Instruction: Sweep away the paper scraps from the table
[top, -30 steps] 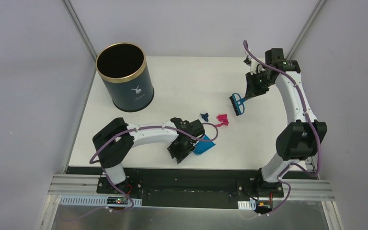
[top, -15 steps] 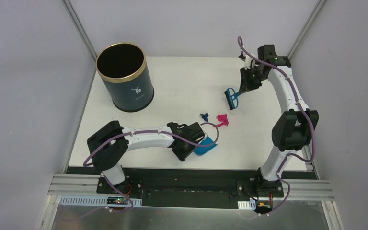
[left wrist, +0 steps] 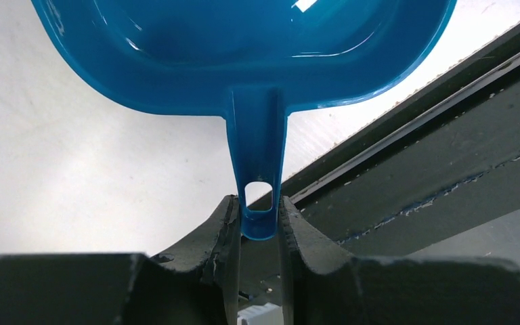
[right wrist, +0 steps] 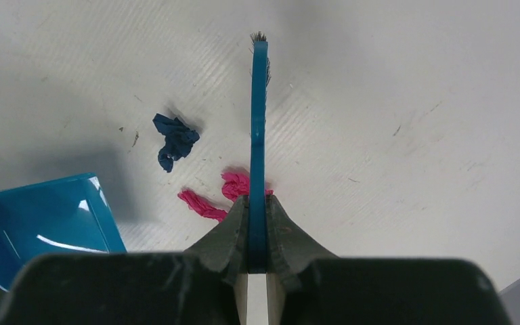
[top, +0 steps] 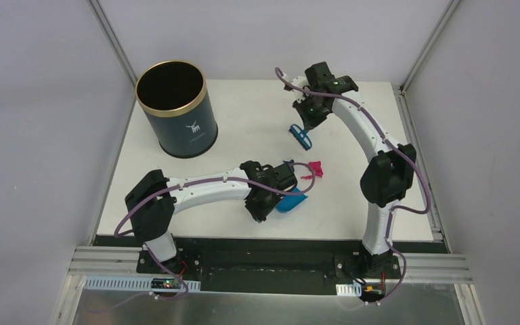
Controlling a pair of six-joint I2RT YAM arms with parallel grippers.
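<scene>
Top external view gives us the white table [top: 244,125], with our left arm stretched low across its near part and our right arm reaching over its far middle. Our left gripper [left wrist: 258,211] is closed tight on the end of the handle of the blue dustpan [left wrist: 244,61], which sits near the table's front rail. Our right gripper [right wrist: 258,206] is clamped on the handle of the blue brush [right wrist: 258,122], bristles at the far tip; we cannot tell whether they touch the surface. The paper scraps [right wrist: 233,184] lie on the table just beside the dustpan: magenta-pink pieces, and a dark blue scrap [right wrist: 175,141] near them. The navy bin [top: 176,112] stands at the far left, well apart from them.
</scene>
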